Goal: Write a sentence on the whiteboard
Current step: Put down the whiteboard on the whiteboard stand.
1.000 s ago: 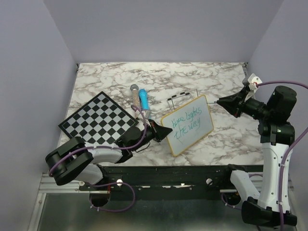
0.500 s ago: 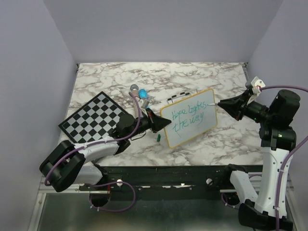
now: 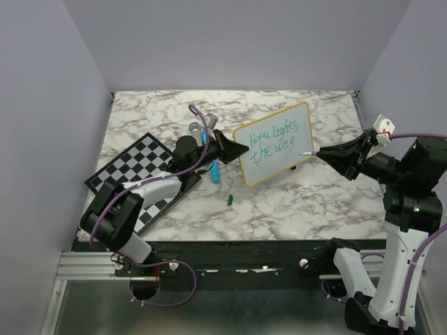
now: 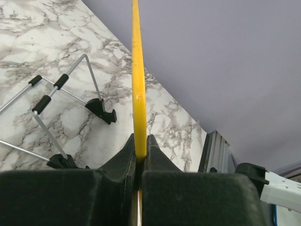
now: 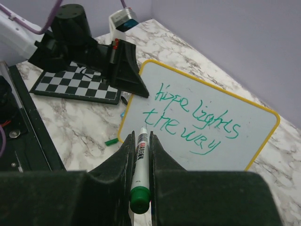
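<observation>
Left jaws pinch the whiteboard (image 5: pixel 230 150) edge, right jaws clamp the marker (image 5: pixel 140 165); better keep its tip off the sentence (image 5: pixel 195 120) just ahead

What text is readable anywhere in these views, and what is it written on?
"hope lights" / "the way": green handwriting in two lines on the whiteboard.
Marker barrel: printed label, too small and blurred to read.
No other legible text in any view.
</observation>
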Available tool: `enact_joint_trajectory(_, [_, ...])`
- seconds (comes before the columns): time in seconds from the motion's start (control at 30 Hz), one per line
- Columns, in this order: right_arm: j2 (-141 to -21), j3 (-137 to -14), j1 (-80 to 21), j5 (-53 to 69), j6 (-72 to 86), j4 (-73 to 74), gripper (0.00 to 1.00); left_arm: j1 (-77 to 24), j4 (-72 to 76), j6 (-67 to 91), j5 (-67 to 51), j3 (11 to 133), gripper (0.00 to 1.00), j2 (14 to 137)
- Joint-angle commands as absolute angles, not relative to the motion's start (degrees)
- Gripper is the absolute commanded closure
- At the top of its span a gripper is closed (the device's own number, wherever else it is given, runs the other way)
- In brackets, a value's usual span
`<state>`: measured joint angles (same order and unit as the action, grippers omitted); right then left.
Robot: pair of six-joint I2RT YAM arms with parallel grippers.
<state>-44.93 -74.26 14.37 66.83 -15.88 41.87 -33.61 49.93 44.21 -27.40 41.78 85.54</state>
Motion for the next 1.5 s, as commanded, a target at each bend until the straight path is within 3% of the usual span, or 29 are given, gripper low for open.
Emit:
enact_joint_trajectory(0.0, [-45.0, -74.36, 14.85, 69.26, -14.59, 44.3, 0.99, -30.77, 57.65, 44.21, -33.22, 47.72, 1.0, 89.89])
enact_joint_trajectory(0.43, [-45.7, -70.75, 14.85, 68.55, -14.59, 42.28, 1.0, -25.4, 57.92, 40.61, -42.45, 55.19, 1.0, 101.6])
enact_joint_trajectory(1.03, [-46.14, -67.15, 14.85, 69.08, -14.41, 40.43, 0.99, -22.94, 63.28, 39.01, -43.58, 57.38, 1.0, 111.44])
enact_joint_trajectory(1.47, [-45.97, -65.92, 14.85, 69.43, -14.24, 39.81, 1.0, -22.41, 46.67, 30.5, -45.09, 64.42, 1.0, 109.68])
